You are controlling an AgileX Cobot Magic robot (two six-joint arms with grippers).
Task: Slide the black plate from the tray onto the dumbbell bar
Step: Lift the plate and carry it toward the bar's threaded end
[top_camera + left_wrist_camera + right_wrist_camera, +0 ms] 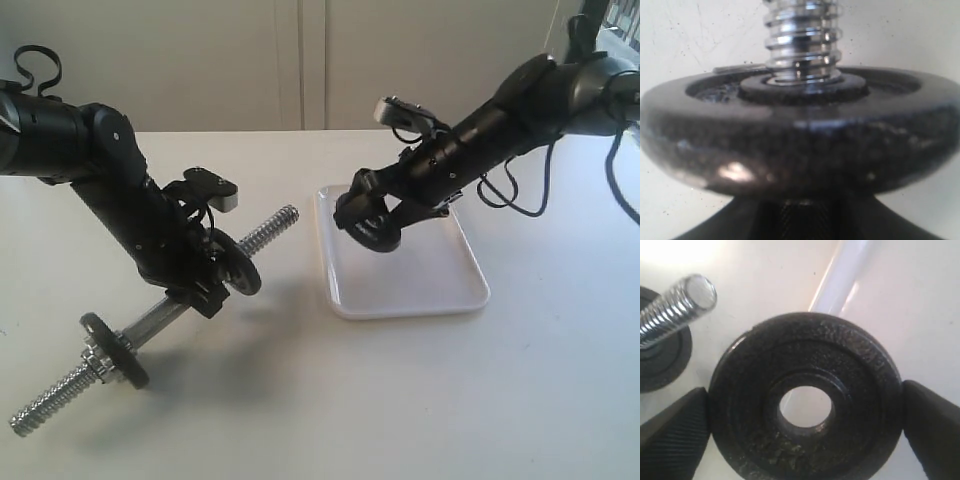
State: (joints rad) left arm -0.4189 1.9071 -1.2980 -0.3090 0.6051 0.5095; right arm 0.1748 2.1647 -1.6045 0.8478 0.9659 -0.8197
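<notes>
Two other black discs point(115, 350), white table point(400, 400)

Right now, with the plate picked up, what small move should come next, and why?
Probably shift the right gripper toward the free threaded end of the bar until the hole in the plate lines up with it. The plate is clamped above the tray, the left gripper holds the bar aimed that way, and the tip sits off to one side of the hole.

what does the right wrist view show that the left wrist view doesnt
Only the right wrist view: the loose plate held edge to edge by the right hand, its hole empty, plus the tray rim. Only the left wrist view: the thread of the bar passing through the hub of the fitted disc. Both: that threaded bar end and disc.
</notes>
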